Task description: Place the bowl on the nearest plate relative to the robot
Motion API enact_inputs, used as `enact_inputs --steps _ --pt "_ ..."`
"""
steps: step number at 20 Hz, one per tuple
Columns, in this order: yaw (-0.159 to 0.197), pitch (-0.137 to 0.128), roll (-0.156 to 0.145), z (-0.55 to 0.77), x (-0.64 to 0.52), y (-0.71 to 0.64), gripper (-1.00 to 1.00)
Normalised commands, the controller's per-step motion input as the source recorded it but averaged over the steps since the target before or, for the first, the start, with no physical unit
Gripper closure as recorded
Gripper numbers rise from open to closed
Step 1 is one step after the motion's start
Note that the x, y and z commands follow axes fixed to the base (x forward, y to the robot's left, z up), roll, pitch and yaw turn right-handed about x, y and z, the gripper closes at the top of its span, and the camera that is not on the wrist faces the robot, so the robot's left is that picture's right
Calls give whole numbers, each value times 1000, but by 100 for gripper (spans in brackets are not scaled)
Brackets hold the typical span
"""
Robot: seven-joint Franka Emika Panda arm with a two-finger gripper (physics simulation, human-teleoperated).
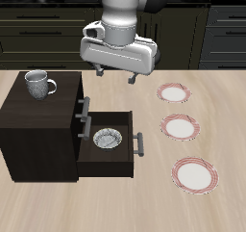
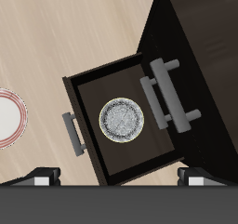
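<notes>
The small whitish-grey bowl [image 1: 108, 139] with a grey patterned inside sits in the open drawer [image 1: 136, 142] of the dark cabinet; it also shows in the wrist view [image 2: 122, 119]. Three identical white plates with pink-red rims lie in a row on the table: the one farthest back [image 1: 175, 93], nearest the robot's base, a middle one [image 1: 180, 127] and a front one [image 1: 194, 174]. One plate [image 2: 7, 119] shows at the wrist view's edge. My gripper [image 1: 115, 75] is open and empty, high above the drawer; its fingertips [image 2: 42, 175] frame the bowl from above.
A grey handled mug [image 1: 39, 83] stands on top of the dark cabinet [image 1: 34, 130]. The drawer's handle [image 2: 72, 133] and the closed upper drawer's handle [image 2: 165, 93] stick out toward the plates. Kitchen counters run behind the robot.
</notes>
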Motion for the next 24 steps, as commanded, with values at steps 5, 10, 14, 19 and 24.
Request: enact_inputs --steps 5,10,14,19,24 --pt "-220 -36 -39 43 43 -131 -100" --pt "-235 4 -73 -113 73 -77 -100" --pt "-253 -36 -24 -104 -47 -43 -100" --pt "-128 3 -5 -152 28 42 -100" --pt "-71 5 22 -202 71 72 -100"
